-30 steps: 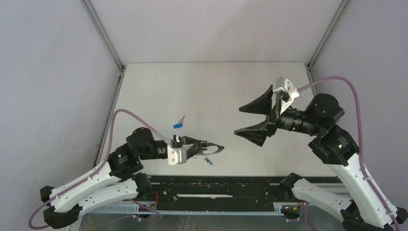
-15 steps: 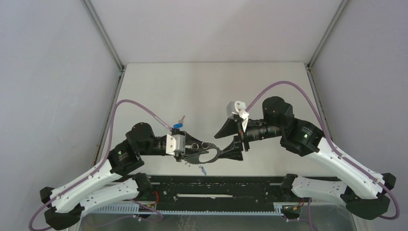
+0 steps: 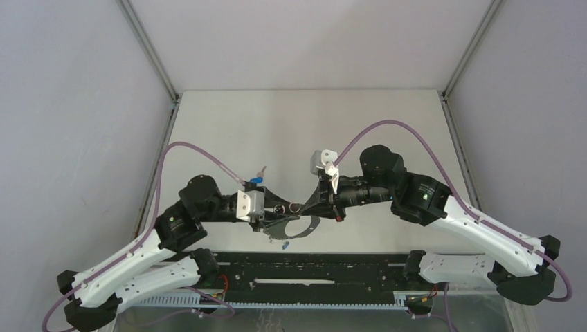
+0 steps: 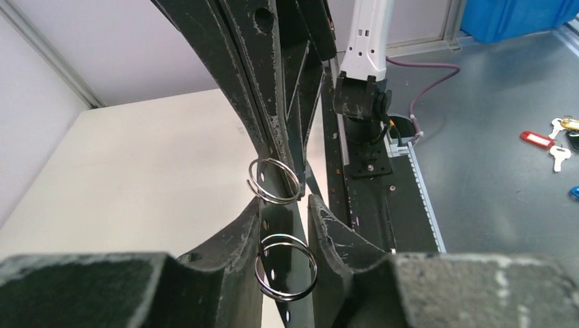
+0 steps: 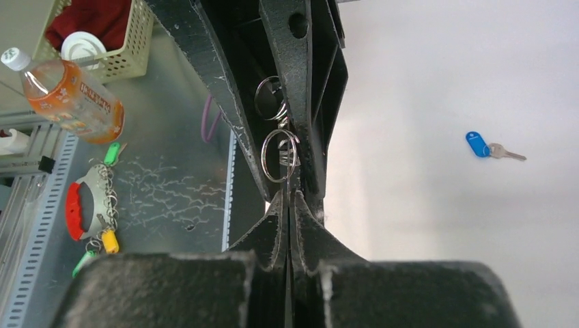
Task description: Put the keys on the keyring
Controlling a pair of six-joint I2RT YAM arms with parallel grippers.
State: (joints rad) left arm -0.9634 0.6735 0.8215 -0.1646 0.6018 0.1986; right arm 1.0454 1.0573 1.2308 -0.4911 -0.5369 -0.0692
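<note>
1. The left gripper [image 3: 282, 213] grasps the keyring [image 3: 303, 234] and holds it up above the near part of the table [image 3: 304, 131], about in the middle.
2. The right gripper [image 5: 290, 199] is clenched, its fingers pressed together, right against the left one. A wire loop [image 5: 280, 156] of the keyring hangs just beyond its tips. I cannot tell if a thin wire is pinched between them.
3. Only one key is on the ring so far. The darker blue key [image 3: 256, 181] lies on the table on the far left of the left gripper. The lighter key [image 3: 282, 243] hangs from the keyring.
4. To do this step well, I think the right gripper should take one loop only and hold it steady, while the left keeps the hoop from turning. The loops are thin and springy, so they can slip out easily.
5. The table is pale, plain and matte. Grey walls [image 3: 69, 104] stand on three sides, with metal posts in the far corners.
</note>
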